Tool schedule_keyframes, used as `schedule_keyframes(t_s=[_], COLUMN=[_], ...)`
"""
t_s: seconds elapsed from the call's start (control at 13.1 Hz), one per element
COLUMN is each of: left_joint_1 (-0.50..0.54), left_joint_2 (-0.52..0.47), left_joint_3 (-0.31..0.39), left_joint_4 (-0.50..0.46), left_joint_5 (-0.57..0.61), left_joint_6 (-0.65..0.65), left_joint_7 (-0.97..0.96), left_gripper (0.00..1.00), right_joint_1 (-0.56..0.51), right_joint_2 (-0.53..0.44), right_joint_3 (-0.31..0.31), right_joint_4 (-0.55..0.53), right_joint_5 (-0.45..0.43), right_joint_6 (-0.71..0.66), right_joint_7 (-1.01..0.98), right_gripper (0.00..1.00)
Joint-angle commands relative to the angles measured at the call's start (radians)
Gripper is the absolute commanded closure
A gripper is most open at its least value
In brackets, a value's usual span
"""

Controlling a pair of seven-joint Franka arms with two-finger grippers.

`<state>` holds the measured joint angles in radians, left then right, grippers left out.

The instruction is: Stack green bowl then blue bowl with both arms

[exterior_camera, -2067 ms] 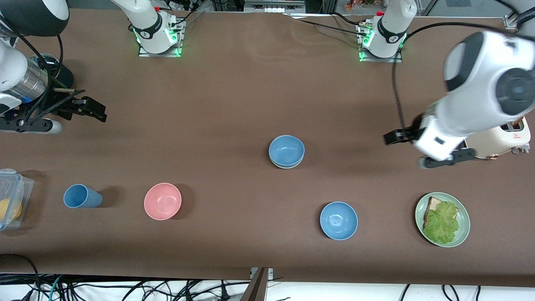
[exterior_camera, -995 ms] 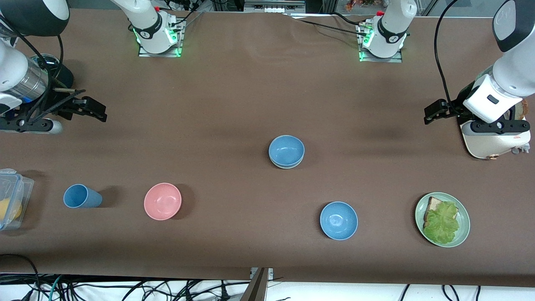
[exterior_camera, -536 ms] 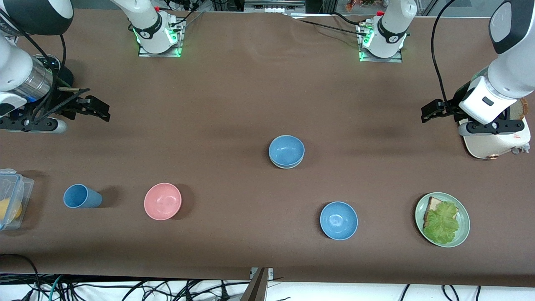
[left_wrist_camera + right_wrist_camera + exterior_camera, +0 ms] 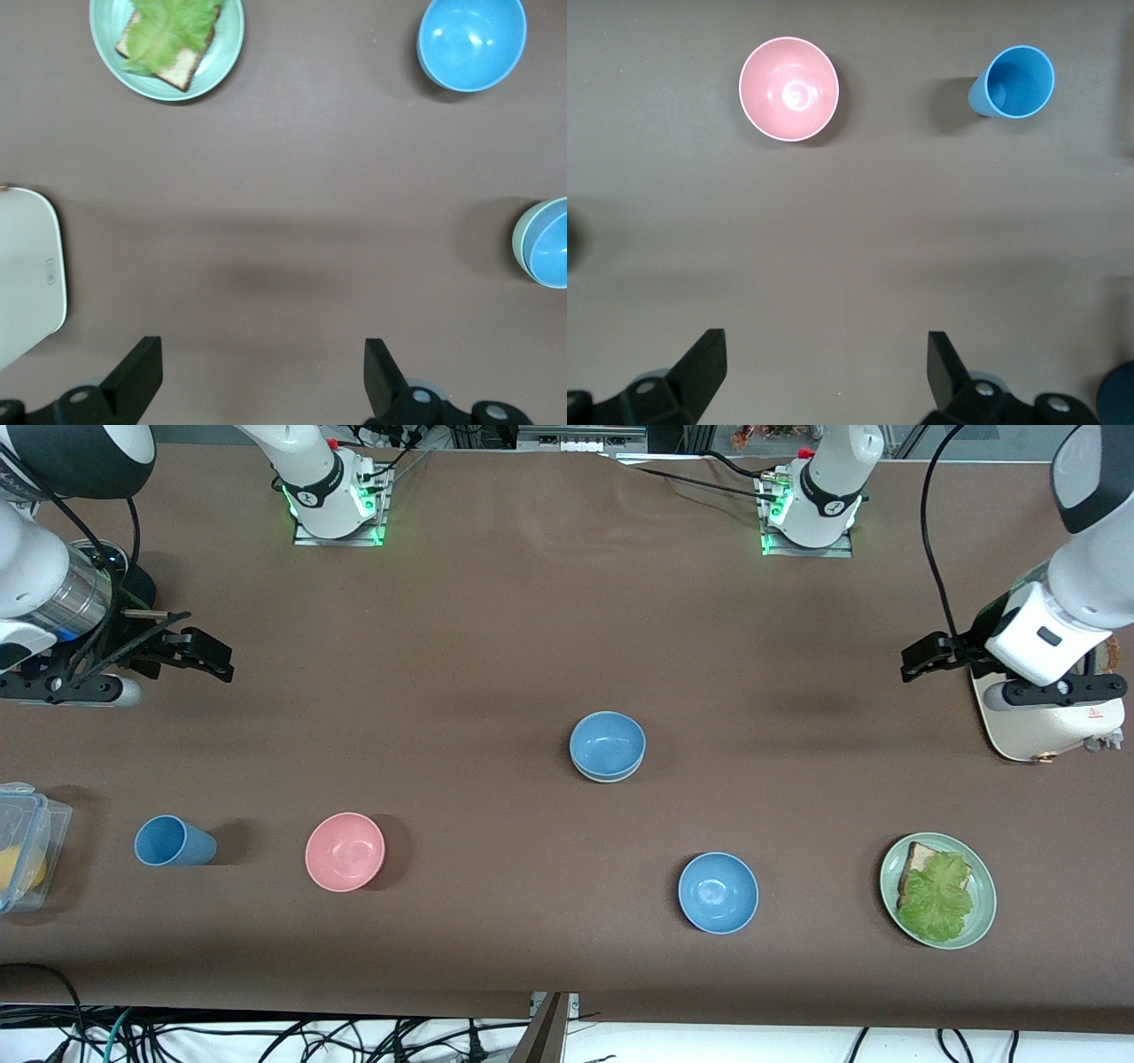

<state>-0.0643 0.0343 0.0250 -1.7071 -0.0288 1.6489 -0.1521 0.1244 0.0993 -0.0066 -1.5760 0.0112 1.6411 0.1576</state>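
Observation:
A blue bowl [image 4: 607,742] sits nested in the green bowl [image 4: 609,779] at the middle of the table; only the green bowl's pale rim shows, also in the left wrist view [image 4: 518,241]. A second blue bowl [image 4: 718,892] stands alone nearer the front camera, and shows in the left wrist view [image 4: 471,42]. My left gripper [image 4: 921,662] is open and empty over bare table beside the toaster, its jaws wide apart in the left wrist view [image 4: 261,354]. My right gripper [image 4: 199,657] is open and empty over bare table at the right arm's end [image 4: 826,347].
A pink bowl [image 4: 345,851] and a blue cup [image 4: 173,841] stand toward the right arm's end. A clear lidded box [image 4: 22,846] sits at that table edge. A green plate [image 4: 982,921] with bread and lettuce and a white toaster [image 4: 1050,722] stand at the left arm's end.
My left arm has pulled back from the table's middle toward the toaster at its own end, with its gripper open. My right arm has barely shifted. The bowls have not moved.

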Motion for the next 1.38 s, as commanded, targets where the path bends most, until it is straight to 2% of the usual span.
schedule_keyframes(t_s=[0.0,1.3], left_joint_1=[0.015,0.021], left_joint_2=[0.018,0.032], left_joint_3=[-0.004,-0.002], left_joint_4=[0.044,0.073], left_joint_5=[0.013,-0.022], left_joint_6=[-0.064,-0.064], left_joint_7=[-0.003,-0.012], left_gripper=[0.0,0.0], right_joint_1=[0.001,0.003], right_joint_2=[-0.006,-0.006], right_joint_3=[0.002,0.004], right_joint_4=[0.008,0.008], right_joint_5=[0.01,0.01], right_joint_6=[-0.007,-0.004], right_joint_7=[0.013,0.013], right_gripper=[0.0,0.0])
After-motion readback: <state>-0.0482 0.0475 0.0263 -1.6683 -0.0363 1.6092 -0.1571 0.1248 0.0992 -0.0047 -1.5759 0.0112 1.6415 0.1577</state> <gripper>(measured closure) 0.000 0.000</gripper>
